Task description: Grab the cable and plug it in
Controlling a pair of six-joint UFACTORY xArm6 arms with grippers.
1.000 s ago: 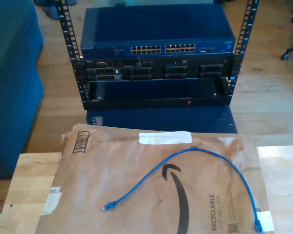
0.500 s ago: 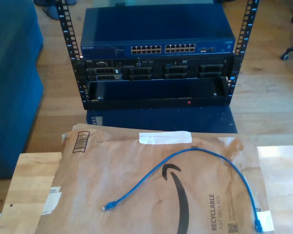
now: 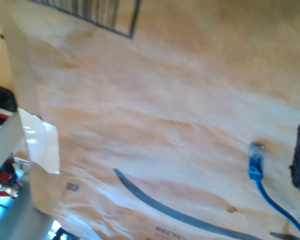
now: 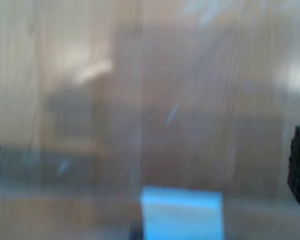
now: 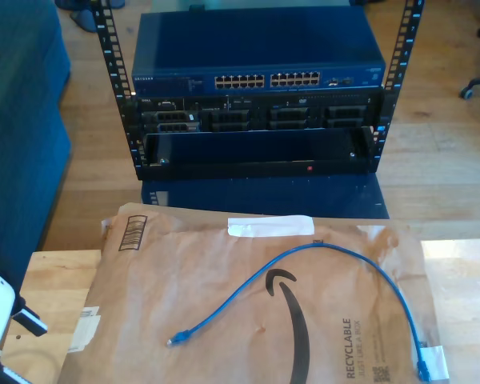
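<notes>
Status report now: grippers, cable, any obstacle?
My first gripper near one plug, holding nothing. Second gripper: state unclear, view blurred. Cable lies loose on the brown mailer, unplugged. Nothing on it.

surface: wooden table (image 5: pixel 48 296) | directly on it: flattened brown cardboard mailer (image 5: pixel 224 320)

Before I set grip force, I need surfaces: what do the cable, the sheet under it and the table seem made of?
The cable looks like a thin, smooth bright-blue plastic jacket, curving loosely, so probably flexible. The sheet is brown kraft paper packaging, matte and creased, printed with a barcode and "RECYCLABLE". The table looks like pale wood with visible grain, lightly glossy.
</notes>
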